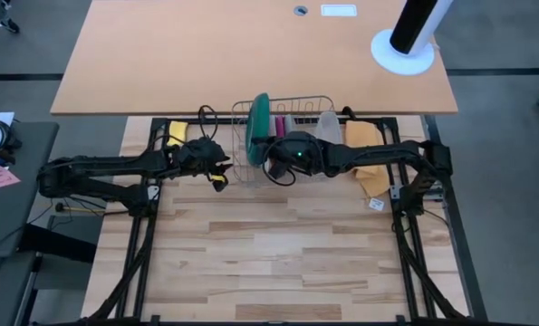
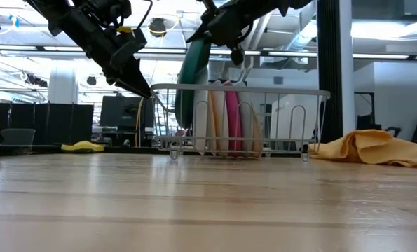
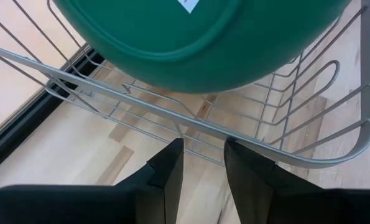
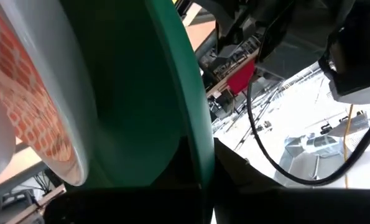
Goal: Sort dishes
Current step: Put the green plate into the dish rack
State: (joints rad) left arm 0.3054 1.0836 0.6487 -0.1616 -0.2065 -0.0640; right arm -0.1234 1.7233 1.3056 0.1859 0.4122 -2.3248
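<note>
The big plate [image 1: 261, 116] held up over the rack [image 1: 328, 101] is dark green. The rack is shiny silver wire. Inside it stands a bright pink plate [image 2: 232, 119] and a plate with little orange-red squares on white [image 4: 29, 93]. A yellow cloth [image 2: 373, 148] lies by the table's [image 1: 278, 263] right edge. The table is light wood stripes. Both arms are black.

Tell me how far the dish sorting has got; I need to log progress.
Mostly done, it seems: several plates, a pink one among them, already stand upright in the rack. In hand: the right gripper is shut on the green plate's rim, holding it upright at the rack's left end. The left gripper hovers open by the rack's wire edge. Left: releasing the green plate.
</note>
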